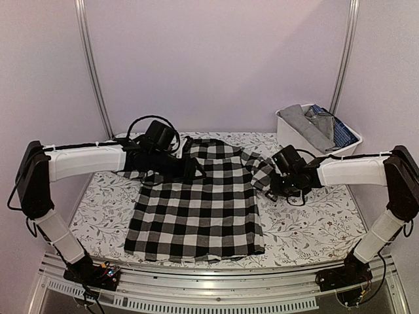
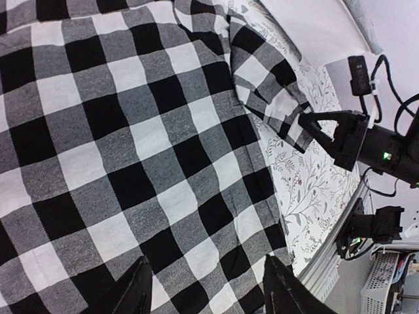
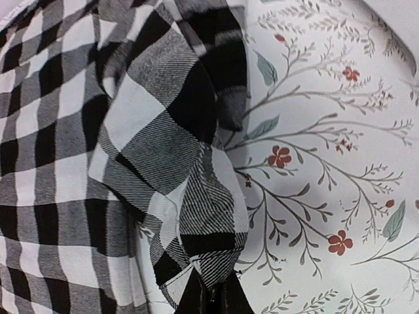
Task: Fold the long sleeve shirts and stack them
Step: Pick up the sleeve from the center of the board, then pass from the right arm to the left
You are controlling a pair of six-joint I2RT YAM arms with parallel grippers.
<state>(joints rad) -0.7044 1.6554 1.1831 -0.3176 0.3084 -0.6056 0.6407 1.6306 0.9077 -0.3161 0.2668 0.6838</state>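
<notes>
Top view, shirt: The black-and-white checked shirt (image 1: 196,209) lies spread flat on the floral table (image 1: 314,219), between the two grippers and reaching past them toward the arm bases.
Top view, long axis: It runs from the hem, nearest the bases, to the collar end on the far side. One sleeve (image 1: 260,171) angles out from the shoulder toward the right gripper.
Top view, left gripper: The left gripper (image 1: 191,170) hangs over the shirt's upper left part. Its jaws are too dark to read from here.
Top view, right gripper: The right gripper (image 1: 273,185) meets the sleeve end just off the shirt's right edge.
Top view, bin: A white bin (image 1: 285,131) sits beyond the right gripper at the far corner, holding a grey garment (image 1: 308,121) and a blue patterned garment (image 1: 339,131).
Left wrist view, grip: The left fingers (image 2: 134,294) stand wide apart and released, with nothing between them. The large checks lie smooth and unwrinkled ahead of them.
Left wrist view, sleeve: Farther ahead, the sleeve trails off the shirt's body to the right gripper's tips.
Right wrist view, grip: The right fingertips (image 3: 196,299) are clenched on the sleeve end.
Right wrist view, cloth: The sleeve rises bunched and twisted away from the tips, its woven checks creased. The shirt's body lies to one side and bare floral table to the other.
</notes>
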